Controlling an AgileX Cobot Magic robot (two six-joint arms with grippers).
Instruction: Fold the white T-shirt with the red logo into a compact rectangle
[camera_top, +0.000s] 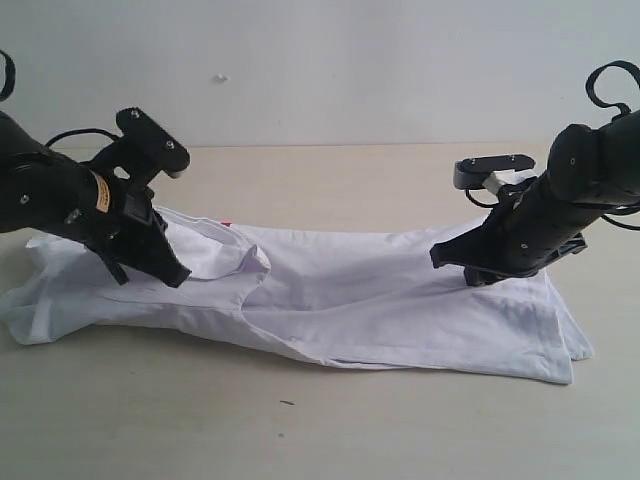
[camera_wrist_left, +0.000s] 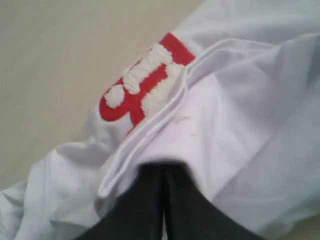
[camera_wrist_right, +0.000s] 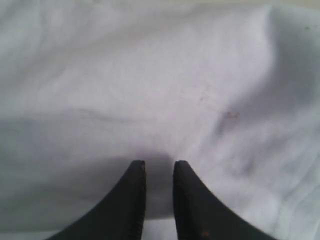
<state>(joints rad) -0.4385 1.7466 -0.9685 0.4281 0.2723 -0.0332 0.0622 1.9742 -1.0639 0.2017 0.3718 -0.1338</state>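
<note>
1. The shirt (camera_top: 380, 300) lies stretched sideways across the middle of the table (camera_top: 320, 430). It is doubled along its length into a long white band. The chest end is under my left arm and the hem end under my right.
2. The red logo (camera_wrist_left: 142, 85) peeks out from beneath a folded white edge, with fuzzy white letters on red. Most of it is covered. It sits at the shirt's outer edge, right beside bare tabletop.
3. My left gripper (camera_top: 172, 272) is raised above the table at the chest end with its jaws pressed together. In my wrist view the folded edge rises to meet the tips, so I judge I have a thin layer pinched. That is the spot to hold if this end is to swing over.
4. My right gripper (camera_top: 452, 264) is planted on the hem end with its jaws a little apart and cloth showing in the gap. I cannot tell whether they pinch a fold or only press on it.
5. With one gripper at each end, the band should stay straight instead of bunching at one side.
6. My read is that the lengthwise fold is done and the crosswise folds are not yet made.
7. Only my right wrist is down low, where the shirt rests flat on the table.
</note>
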